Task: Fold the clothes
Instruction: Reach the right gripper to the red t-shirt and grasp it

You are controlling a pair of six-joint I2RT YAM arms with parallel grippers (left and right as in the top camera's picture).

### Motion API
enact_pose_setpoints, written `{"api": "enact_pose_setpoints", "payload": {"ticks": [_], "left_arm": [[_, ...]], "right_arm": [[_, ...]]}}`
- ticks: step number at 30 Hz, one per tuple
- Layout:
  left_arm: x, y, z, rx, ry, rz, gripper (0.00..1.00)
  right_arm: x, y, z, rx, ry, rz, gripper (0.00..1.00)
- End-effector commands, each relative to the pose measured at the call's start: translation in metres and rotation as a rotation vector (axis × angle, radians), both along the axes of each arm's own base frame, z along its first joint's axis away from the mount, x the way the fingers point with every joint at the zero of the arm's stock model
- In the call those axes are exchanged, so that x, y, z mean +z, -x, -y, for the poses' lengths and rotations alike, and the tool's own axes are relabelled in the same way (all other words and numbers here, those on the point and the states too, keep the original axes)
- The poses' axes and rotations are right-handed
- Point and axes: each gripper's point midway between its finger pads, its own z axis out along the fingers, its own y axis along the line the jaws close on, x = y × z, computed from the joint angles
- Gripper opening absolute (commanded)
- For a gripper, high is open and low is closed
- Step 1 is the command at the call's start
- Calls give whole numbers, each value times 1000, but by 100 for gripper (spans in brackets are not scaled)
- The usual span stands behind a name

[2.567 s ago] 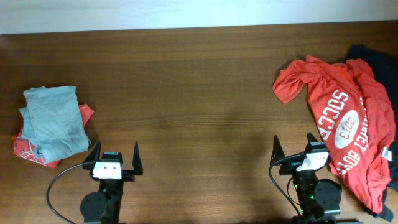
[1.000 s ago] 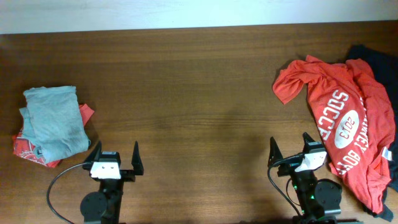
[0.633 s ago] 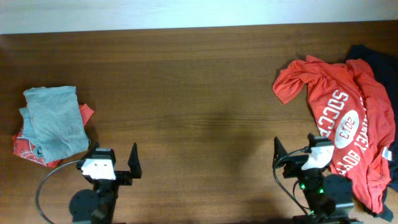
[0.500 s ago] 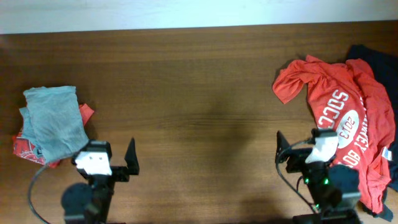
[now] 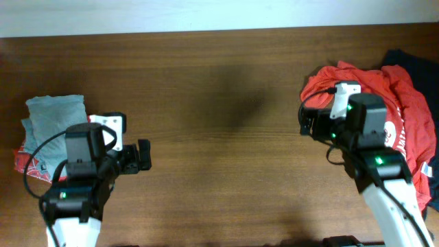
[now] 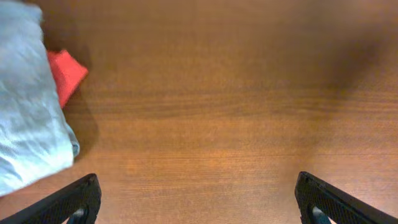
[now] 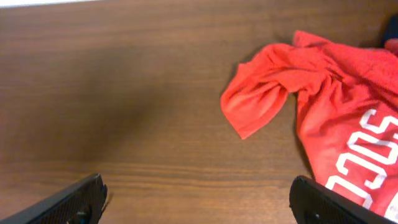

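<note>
The orange-red T-shirt [image 5: 405, 116] with white lettering lies crumpled at the table's right side; its sleeve shows in the right wrist view [image 7: 273, 93]. A dark navy garment [image 5: 417, 68] lies under it at the far right. My right gripper [image 7: 199, 199] is open and empty above bare wood, just left of the shirt. My left gripper [image 6: 198, 202] is open and empty above bare wood, just right of the folded pile.
A folded pile with a grey-blue garment [image 5: 55, 123] on a red one [image 5: 27, 165] sits at the left; it also shows in the left wrist view [image 6: 28, 118]. The wooden table [image 5: 219, 103] ends at a white wall at the back.
Both arms have risen from their rest near the front edge and moved forward over the table. The right arm now hangs over the shirt's left edge. The clothes have not moved.
</note>
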Motion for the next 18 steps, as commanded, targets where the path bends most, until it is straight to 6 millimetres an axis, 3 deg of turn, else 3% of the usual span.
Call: {"api": "enact_pose_setpoints", "payload": {"ticks": [1, 6, 12, 18], "left_arm": [[-2, -7, 2, -2, 12, -20, 99], [-7, -10, 2, 0, 12, -33, 99], [9, -21, 13, -42, 61, 35, 99], [12, -22, 16, -56, 77, 41, 99]], "right_arm": [[-3, -17, 31, -117, 73, -16, 99], [-5, -26, 62, -195, 111, -29, 99], [4, -30, 140, -433, 224, 26, 99], [-11, -27, 215, -556, 59, 15, 99]]}}
